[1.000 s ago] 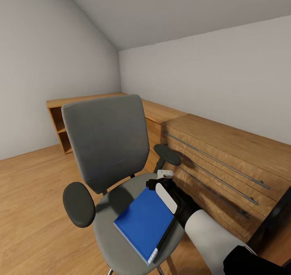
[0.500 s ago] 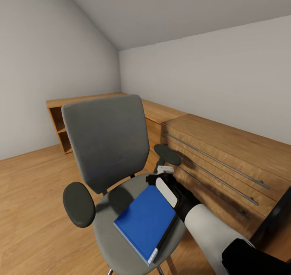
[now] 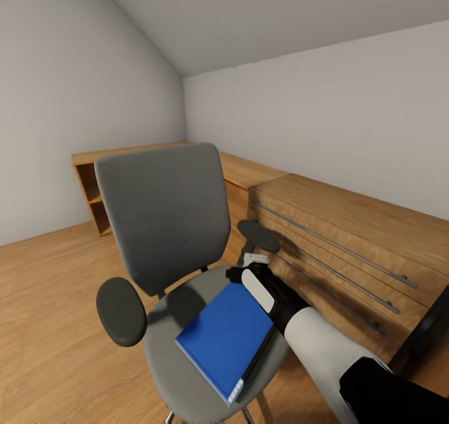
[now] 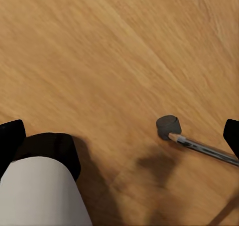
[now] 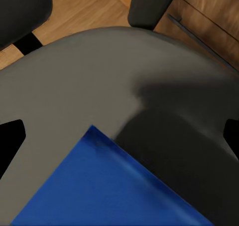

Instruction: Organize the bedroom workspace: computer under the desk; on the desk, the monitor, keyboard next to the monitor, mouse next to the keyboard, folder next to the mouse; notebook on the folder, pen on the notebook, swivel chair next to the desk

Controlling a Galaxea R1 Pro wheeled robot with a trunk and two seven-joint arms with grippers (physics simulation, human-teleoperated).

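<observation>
Hovering right gripper (image 3: 248,269), jaws spread and holding nothing, over far corner of blue folder (image 3: 226,338) lying flat on swivel chair (image 3: 181,330) seat, long axis running diagonally back toward robot; left gripper spread over floor, well off.

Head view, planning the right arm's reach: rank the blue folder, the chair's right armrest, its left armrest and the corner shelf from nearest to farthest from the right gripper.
1. Blue folder, under the right gripper.
2. Right armrest, just beyond.
3. Left armrest, across the seat.
4. Corner shelf, by the far wall.
</observation>
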